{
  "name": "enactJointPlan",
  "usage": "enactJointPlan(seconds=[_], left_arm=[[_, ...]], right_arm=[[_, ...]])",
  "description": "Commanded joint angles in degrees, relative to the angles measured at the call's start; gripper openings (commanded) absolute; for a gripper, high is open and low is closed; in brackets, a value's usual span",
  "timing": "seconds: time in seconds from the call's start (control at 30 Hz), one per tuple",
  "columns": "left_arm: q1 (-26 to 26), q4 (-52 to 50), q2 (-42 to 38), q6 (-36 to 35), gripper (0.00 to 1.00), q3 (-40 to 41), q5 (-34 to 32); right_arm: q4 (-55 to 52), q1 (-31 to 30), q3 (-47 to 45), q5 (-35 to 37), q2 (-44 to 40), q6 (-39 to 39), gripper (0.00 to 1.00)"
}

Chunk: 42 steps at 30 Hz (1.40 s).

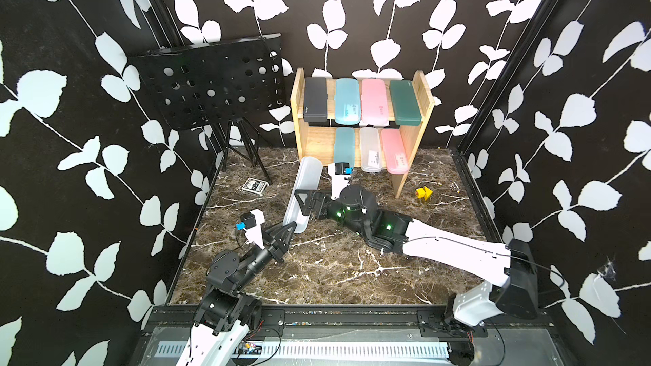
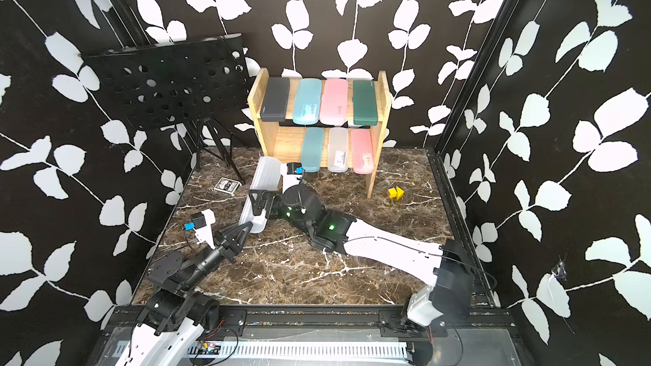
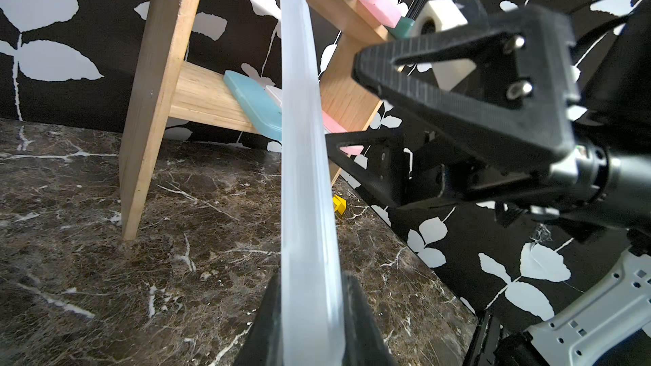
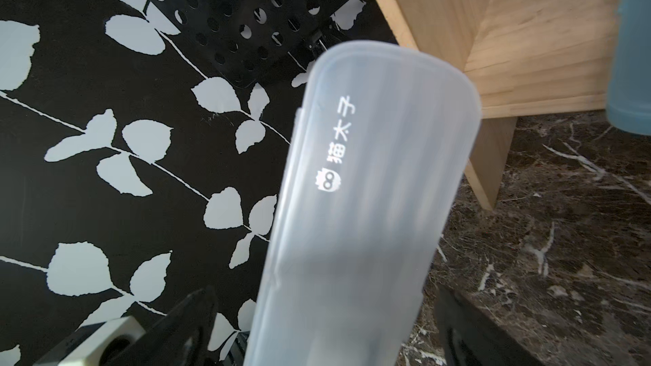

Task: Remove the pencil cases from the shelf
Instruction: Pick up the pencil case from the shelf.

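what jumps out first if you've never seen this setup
A frosted clear pencil case is held slanting in front of the wooden shelf: the left claw is shut on its near end, the open right claw straddles its middle. Seven more cases line the shelf's two tiers.

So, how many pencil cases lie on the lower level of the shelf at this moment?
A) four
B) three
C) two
B: the lower level of the shelf holds three, namely a teal case, a clear case and a pink case, side by side.
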<state>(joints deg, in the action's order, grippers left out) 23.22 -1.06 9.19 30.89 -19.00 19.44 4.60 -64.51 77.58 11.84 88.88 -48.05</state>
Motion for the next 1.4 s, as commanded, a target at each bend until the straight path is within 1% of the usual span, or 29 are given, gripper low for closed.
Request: enactJointPlan(seconds=[0.0, 0.1, 0.2, 0.37, 0.67, 0.7, 0.8, 0.87, 0.93, 1.13, 1.17, 1.2, 1.23, 1.27, 1.3, 1.33, 1.37], left_arm=[[0.2, 0.7, -1.6, -1.1, 0.0, 0.4, -0.1], [0.2, 0.4, -2.7, -1.1, 0.0, 0.8, -0.6], [0.2, -0.2, -3.4, -1.3, 0.0, 0.8, -0.9], [0.2, -1.2, -4.0, -1.7, 0.0, 0.7, -1.1], [0.2, -2.1, -5.0, -1.7, 0.0, 0.8, -1.7], [0.2, -2.1, -5.0, -1.6, 0.0, 0.9, -1.7], [0.2, -1.5, -5.0, -1.5, 0.0, 1.2, -1.7], [0.2, -1.0, -4.6, -1.4, 0.0, 1.3, -1.6], [0.2, -0.5, -4.0, -1.4, 0.0, 1.1, -1.2], [0.2, 0.0, -2.9, -1.5, 0.0, 1.0, -1.3], [0.2, 0.1, -2.7, -1.4, 0.04, 1.0, -1.6], [0.2, 0.0, -2.6, -1.4, 0.2, 1.0, -1.8], [0.2, 0.2, -2.4, -1.5, 0.26, 1.0, -1.8], [0.2, 0.3, -2.1, -1.5, 0.3, 1.0, -2.0], [0.2, 0.3, -1.8, -1.5, 0.47, 1.0, -2.2], [0.2, 0.4, -1.5, -1.6, 0.69, 1.0, -2.4], [0.2, 0.4, -1.2, -1.5, 0.78, 1.0, -2.7]], right_arm=[[-1.2, -0.4, 5.4, 0.1, 2.3, -0.3, 0.99], [-1.3, -0.4, 6.1, 0.4, 4.4, -1.3, 0.99], [-3.3, -0.4, 6.8, 1.4, 5.2, -1.9, 0.99], [-3.6, -0.4, 6.8, 1.6, 5.9, -2.2, 0.99], [-0.6, -0.3, 5.7, -1.1, 7.2, -3.9, 0.98], [-0.3, -0.2, 5.8, -1.6, 7.5, -4.0, 0.96], [0.2, 0.2, 6.4, -3.1, 8.1, -4.7, 0.85], [0.0, 0.5, 6.4, -3.9, 8.4, -5.4, 0.76], [-0.5, 0.9, 6.4, -4.3, 8.6, -6.2, 0.71], [-2.5, 1.9, 5.2, -4.2, 7.5, -6.8, 0.31], [-2.9, 2.2, 4.9, -3.9, 7.1, -6.6, 0.25], [-3.4, 2.4, 4.7, -3.8, 6.6, -6.4, 0.2], [-4.0, 2.7, 4.4, -3.5, 6.1, -6.1, 0.15], [-4.6, 2.9, 4.2, -3.4, 5.6, -5.8, 0.13], [-5.2, 3.2, 3.7, -3.2, 5.0, -5.4, 0.12], [-6.3, 3.5, 3.1, -3.0, 4.1, -4.7, 0.12], [-7.8, 3.9, 2.7, -2.8, 3.4, -4.0, 0.11]])
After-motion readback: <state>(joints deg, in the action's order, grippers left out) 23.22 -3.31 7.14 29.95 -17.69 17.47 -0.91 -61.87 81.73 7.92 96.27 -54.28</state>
